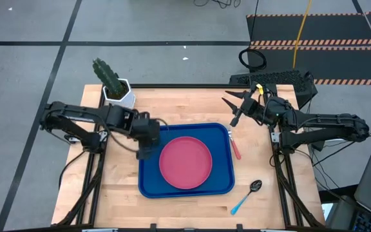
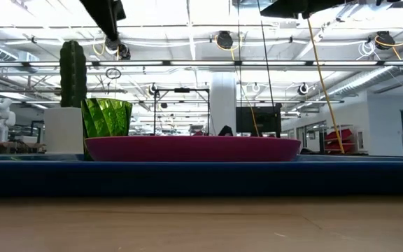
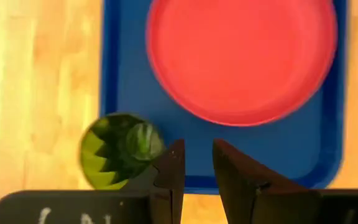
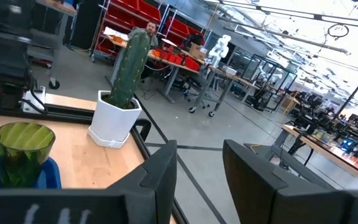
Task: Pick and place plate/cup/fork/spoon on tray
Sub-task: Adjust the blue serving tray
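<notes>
The plate (image 1: pixel 185 162) lies flat in the blue tray (image 1: pixel 225 132), and the cup (image 3: pixel 120 150) stands upright in the tray's corner nearest the cactus pot (image 1: pixel 118 95). The left gripper (image 3: pixel 196 163) hovers above that cup, fingers slightly parted and pinching nothing. The right gripper (image 1: pixel 239 104) hangs spread and empty over the table (well apart from the fork (image 1: pixel 235 147) and spoon (image 1: pixel 247 196), both on bare wood beside the tray).

Table (image 1: pixel 121 193): pale wood, visible grain, matt. Tray (image 1: pixel 148 183): blue plastic, smooth, slight sheen. Plate (image 1: pixel 185 162): pink-red plastic, smooth, satin. Cup (image 3: pixel 122 149): translucent green plastic, faceted, glossy. Fork (image 1: pixel 235 147): pink-red plastic handle. Spoon (image 1: pixel 246 196): dark shiny metal bowl, light blue plastic handle. Cactus pot (image 4: pixel 114 121): white, smooth, matt.
</notes>
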